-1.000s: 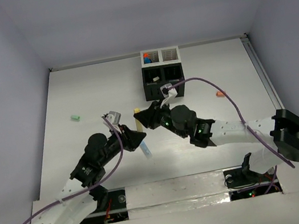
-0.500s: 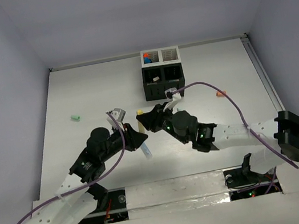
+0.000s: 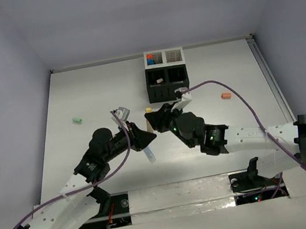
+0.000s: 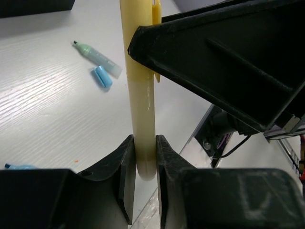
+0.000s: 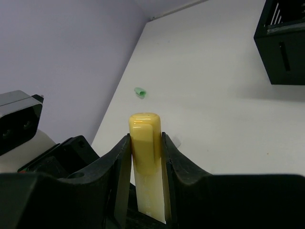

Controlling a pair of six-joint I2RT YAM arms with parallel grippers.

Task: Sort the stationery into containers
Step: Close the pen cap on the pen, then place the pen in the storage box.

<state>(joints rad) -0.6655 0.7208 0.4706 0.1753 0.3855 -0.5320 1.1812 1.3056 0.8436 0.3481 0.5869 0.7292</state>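
Subject: yellow highlighter [image 4: 141, 86], held above the table [image 4: 47, 109] near its centre and gripped at both ends. The left gripper [image 4: 141, 148] has narrow jaws pinching the butt of the barrel. The right gripper [image 5: 146, 143] is clamped on the cap end. Top view, from the highlighter: organizer [image 3: 167, 90] near at 1 o'clock, green cap [image 3: 77, 120] well apart at 9 o'clock, small orange piece [image 3: 226, 96] at 3 o'clock. Left wrist view: uncapped teal highlighter [image 4: 100, 58] lying flat, blue cap [image 4: 102, 76] just beside it.
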